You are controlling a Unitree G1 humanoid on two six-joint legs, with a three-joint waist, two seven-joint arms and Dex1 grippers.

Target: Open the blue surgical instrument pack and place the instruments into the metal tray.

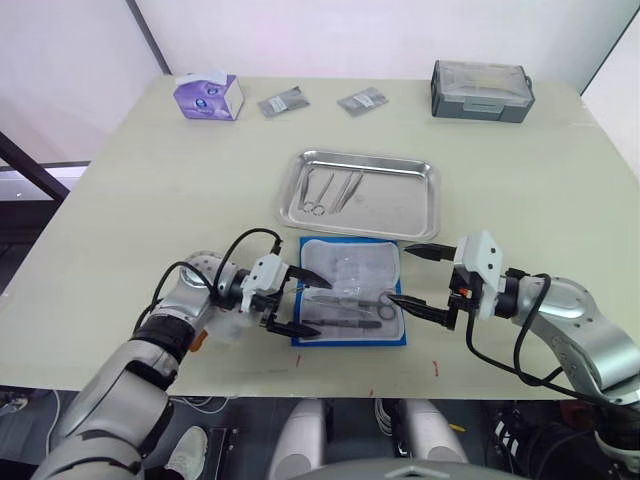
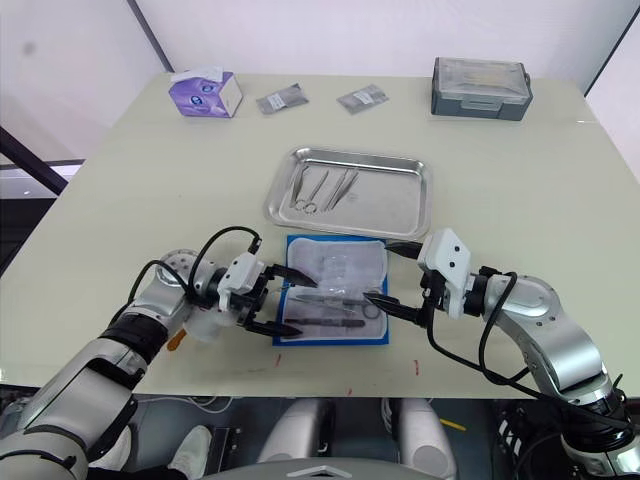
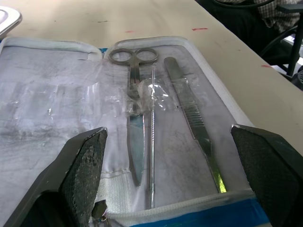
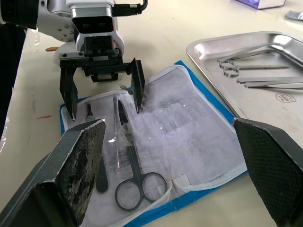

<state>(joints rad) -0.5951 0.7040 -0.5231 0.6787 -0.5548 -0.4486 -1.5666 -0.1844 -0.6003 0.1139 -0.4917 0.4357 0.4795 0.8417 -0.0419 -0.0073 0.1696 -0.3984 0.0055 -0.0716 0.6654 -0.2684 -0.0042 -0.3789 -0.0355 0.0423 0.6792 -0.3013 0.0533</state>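
Pack, flat bright-blue fabric (image 1: 350, 290), lies open; some slim silver instruments (image 1: 330, 190) sit in the shiny steel tray (image 1: 425, 200), scissors (image 4: 135, 177) remain; left gripper (image 1: 300, 300) and right gripper (image 1: 420, 280) both spread empty.

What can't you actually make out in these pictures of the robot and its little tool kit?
- Grey lidded box, eye views: the lid hides its contents.
- Two small packets, eye views: too small to identify.
- Instruments in the metal tray: too small in the eye views to count; the right wrist view's edge cuts them off.
- Stamped mark on the tray floor, right wrist view: too small to read.
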